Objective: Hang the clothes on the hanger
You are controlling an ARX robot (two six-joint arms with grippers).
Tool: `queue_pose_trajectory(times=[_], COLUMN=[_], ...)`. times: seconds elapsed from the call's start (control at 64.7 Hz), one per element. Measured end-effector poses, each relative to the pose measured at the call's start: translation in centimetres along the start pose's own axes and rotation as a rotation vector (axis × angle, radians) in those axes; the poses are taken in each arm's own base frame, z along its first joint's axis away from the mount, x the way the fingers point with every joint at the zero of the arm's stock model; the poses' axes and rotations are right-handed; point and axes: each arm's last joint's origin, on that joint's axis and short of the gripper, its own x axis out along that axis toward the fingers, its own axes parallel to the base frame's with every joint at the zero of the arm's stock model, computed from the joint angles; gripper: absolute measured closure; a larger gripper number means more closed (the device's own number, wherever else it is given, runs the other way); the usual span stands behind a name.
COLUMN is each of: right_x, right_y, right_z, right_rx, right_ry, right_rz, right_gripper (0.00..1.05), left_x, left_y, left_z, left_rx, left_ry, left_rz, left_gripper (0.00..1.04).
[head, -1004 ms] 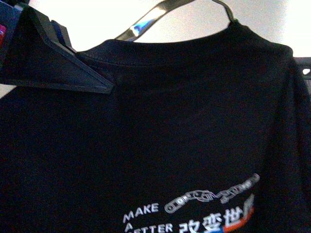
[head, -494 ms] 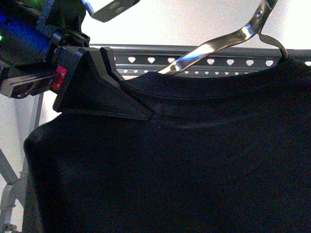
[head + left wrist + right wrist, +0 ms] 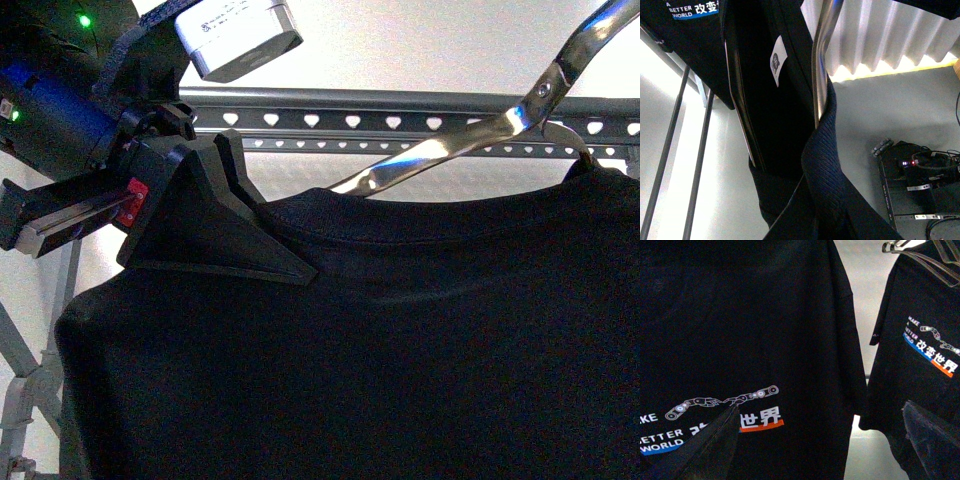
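- Now the left pincer [image 3: 262, 245] is clenched on the T-shirt [image 3: 400, 340] at its collar, just below the rack rail [image 3: 400, 122].
- A wire hanger [image 3: 450, 150] pokes out of the neck.
- The right pincer [image 3: 820, 407] is spread open and empty.

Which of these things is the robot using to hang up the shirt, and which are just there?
For the job:
printed T-shirt
rack rail
wire coat hanger inside the shirt
left gripper at the shirt's collar

Just there:
second printed T-shirt, already hanging
black box with cables
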Motion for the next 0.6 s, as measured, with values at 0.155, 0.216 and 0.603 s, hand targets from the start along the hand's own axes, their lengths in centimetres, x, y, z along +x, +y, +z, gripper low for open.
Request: queue_pose_trajectory(times=[0.155, 0.216, 0.603], right_x=[0.1, 0.4, 5.3], right_y=[-0.1, -0.9, -10.4], right_z=[0.1, 0.8, 14.3], right_rx=[-0.041, -0.036, -0.185], right_ry=[0.119, 0.211, 0.064], right_rz=[0.172, 0.325, 0.644], right_gripper=[0.07, 0.07, 0.07], left_x=[0.0, 0.0, -0.1], left_y=[0.0, 0.0, 0.0], left_z=[0.0, 0.0, 0.0], left_rx=[-0.001, -0.001, 0.0], left_ry=[0.0, 0.001, 0.0], left_rz=[0.001, 0.001, 0.002], left_gripper=[1.0, 1.0, 1.0])
